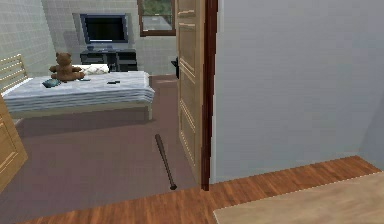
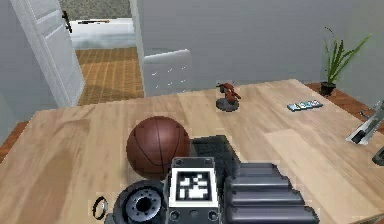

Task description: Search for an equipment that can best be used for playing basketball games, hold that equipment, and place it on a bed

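basketball (image 2: 158, 147) on the wooden table (image 2: 70, 150), near side, gripper (image 2: 140, 205) just beside it at the table's edge, can't tell if it's holding anything.

Dark ribbed arm (image 2: 262, 196) at the bottom edge, marked white square (image 2: 193, 187) at its end, tool (image 2: 138, 206) just left

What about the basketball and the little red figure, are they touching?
Apart. The arm side view shows bare wooden tabletop between the basketball and the small red figure.
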Motion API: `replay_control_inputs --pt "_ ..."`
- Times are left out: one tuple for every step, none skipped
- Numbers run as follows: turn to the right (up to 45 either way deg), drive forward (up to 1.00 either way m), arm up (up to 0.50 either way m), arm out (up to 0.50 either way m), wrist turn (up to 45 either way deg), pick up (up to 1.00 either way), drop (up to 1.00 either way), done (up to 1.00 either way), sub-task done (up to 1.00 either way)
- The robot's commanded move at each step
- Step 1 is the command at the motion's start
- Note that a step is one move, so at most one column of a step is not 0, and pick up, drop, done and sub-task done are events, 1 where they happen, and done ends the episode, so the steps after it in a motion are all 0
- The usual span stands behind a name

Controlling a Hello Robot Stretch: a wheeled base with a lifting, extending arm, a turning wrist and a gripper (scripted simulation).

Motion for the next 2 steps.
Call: replay_control_inputs --pt "0.0 0.00 0.00 0.16 0.0 0.00 0.00 0.00 0.00" --pt "0.0 0.00 0.00 0.00 45.0 0.00 0.00 0.00 0.00"
